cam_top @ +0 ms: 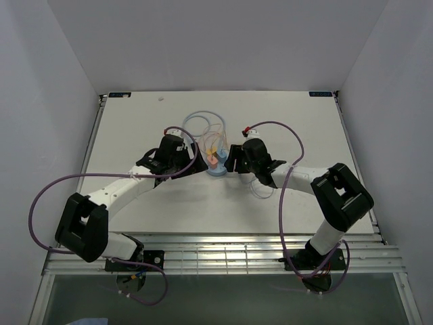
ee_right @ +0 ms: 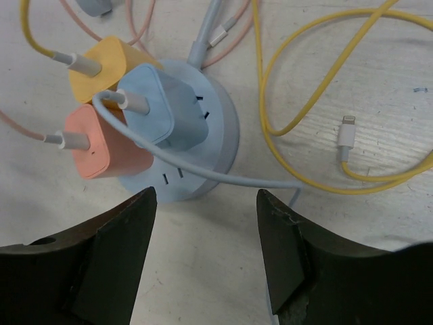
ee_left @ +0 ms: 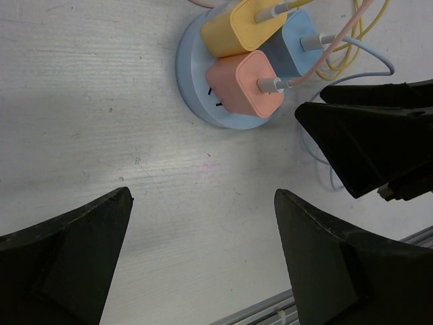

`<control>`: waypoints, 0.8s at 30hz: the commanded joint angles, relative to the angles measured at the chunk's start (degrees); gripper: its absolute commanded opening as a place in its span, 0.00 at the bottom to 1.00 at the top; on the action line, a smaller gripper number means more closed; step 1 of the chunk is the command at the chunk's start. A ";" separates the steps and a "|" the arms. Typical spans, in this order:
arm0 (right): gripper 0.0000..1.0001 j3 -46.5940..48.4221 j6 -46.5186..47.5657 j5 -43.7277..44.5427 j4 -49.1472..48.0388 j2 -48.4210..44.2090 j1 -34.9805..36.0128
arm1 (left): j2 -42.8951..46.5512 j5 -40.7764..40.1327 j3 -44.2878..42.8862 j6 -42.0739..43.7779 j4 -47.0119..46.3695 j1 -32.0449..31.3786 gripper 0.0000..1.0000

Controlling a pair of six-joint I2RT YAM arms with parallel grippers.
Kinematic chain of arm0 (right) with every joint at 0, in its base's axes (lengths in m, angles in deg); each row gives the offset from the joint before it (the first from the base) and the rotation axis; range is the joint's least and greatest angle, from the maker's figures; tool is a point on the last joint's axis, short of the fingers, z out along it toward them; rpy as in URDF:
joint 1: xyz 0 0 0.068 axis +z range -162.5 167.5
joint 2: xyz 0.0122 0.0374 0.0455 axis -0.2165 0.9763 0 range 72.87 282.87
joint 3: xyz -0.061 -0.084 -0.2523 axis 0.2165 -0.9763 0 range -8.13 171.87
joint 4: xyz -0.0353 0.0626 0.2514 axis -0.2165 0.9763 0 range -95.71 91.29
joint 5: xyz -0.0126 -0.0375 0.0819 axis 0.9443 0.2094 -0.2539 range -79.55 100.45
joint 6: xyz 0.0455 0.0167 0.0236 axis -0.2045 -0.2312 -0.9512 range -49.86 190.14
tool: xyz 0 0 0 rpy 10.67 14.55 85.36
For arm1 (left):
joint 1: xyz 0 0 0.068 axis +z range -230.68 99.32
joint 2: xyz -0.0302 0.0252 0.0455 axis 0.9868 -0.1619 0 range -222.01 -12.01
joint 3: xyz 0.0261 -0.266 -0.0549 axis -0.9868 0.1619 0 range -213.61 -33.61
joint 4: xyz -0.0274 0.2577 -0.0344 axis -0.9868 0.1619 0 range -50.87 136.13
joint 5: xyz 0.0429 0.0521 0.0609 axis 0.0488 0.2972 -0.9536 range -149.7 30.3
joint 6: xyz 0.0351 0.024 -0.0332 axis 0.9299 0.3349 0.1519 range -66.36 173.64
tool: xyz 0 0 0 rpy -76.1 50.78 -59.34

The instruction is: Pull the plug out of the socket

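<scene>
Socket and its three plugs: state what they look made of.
Socket: likely moulded plastic, matte light blue, with a smooth rounded rim. Orange plug, yellow plug, blue plug: seemingly similar matte plastic, with soft corners and no glare.

Socket (ee_right: 220,135): light-blue plastic, smooth, matt, faint sheen at rim. Salmon plug (ee_right: 101,145), yellow plug (ee_right: 101,68), blue plug (ee_right: 162,108): moulded plastic, smooth, satin-matt, soft rounded edges. Yellow cable (ee_right: 260,61): smooth rubbery sheath, slight gloss. Loose connector (ee_right: 347,135): white glossy plastic, bare metal tip. Bench (ee_left: 101,101): white-painted board, matt, grain lines and fine scuffs showing. Left fingers (ee_left: 67,264), right fingers (ee_right: 101,271): black plastic, matt, faintly grainy, edges chipped. Front rail (cam_top: 223,254): ribbed bare metal, dull shine.
</scene>
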 commanded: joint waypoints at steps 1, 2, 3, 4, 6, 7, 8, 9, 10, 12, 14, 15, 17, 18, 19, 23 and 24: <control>0.66 2.57 -1.77 3.47 -4.86 2.09 0.22 | -0.07 -0.54 -2.84 -0.37 -2.16 -0.87 0.98; 0.67 2.40 -1.95 3.64 -6.43 2.96 0.22 | -0.42 -0.89 -3.11 -0.37 -2.25 -0.96 0.98; 0.66 2.22 -2.12 3.56 -7.14 3.40 0.22 | -1.03 -1.07 -3.54 -0.28 -2.33 -1.22 0.98; 0.67 2.13 -2.12 3.30 -7.93 3.84 0.22 | -1.39 -1.24 -3.81 -0.28 -2.42 -1.40 0.98; 0.67 1.78 -2.21 2.42 -10.13 4.64 0.22 | -2.00 -1.60 -4.34 0.16 -2.86 -2.01 0.98; 0.67 1.70 -2.04 1.98 -10.74 4.81 0.22 | -2.53 -1.60 -4.43 0.42 -3.12 -2.19 0.98; 0.67 1.69 -2.12 1.54 -11.10 5.25 0.22 | -2.71 -1.60 -4.43 1.47 -3.56 -2.19 0.98; 0.66 1.61 -2.21 1.36 -11.62 5.34 0.22 | -2.88 -1.68 -4.43 2.09 -4.78 -2.45 0.98; 0.66 1.52 -2.30 1.19 -12.15 5.52 0.22 | -3.15 -1.68 -3.99 2.96 -5.84 -2.45 0.98; 0.66 1.52 -2.56 1.71 -12.68 6.13 0.22 | -3.24 -1.60 -3.64 6.91 -8.30 -2.45 0.98; 0.66 1.69 -2.82 1.80 -12.68 6.92 0.22 | -3.33 -1.16 -2.58 11.55 -11.63 -2.45 0.98; 0.65 1.61 -2.91 1.71 -12.94 7.19 0.22 | -3.41 -0.37 -2.23 12.98 -12.87 -2.45 0.98; 0.64 1.87 -3.18 1.45 -13.47 8.06 0.22 | -3.59 0.51 -1.27 15.35 -16.46 -2.45 0.98; 0.62 1.96 -3.27 1.45 -13.39 8.33 0.22 | -3.76 0.69 -1.00 17.28 -17.01 -2.45 0.98; 0.61 1.87 -3.35 1.62 -13.38 8.51 0.22 | -3.94 1.65 -0.74 18.08 -19.01 -2.45 0.98; 0.59 1.26 -3.35 1.62 -14.09 9.65 0.22 | -6.31 5.78 -1.25 22.39 -22.37 -2.45 0.98; 0.58 1.08 -3.09 1.62 -14.26 9.74 0.22 | -8.14 6.48 -1.87 22.74 -22.29 -2.45 0.98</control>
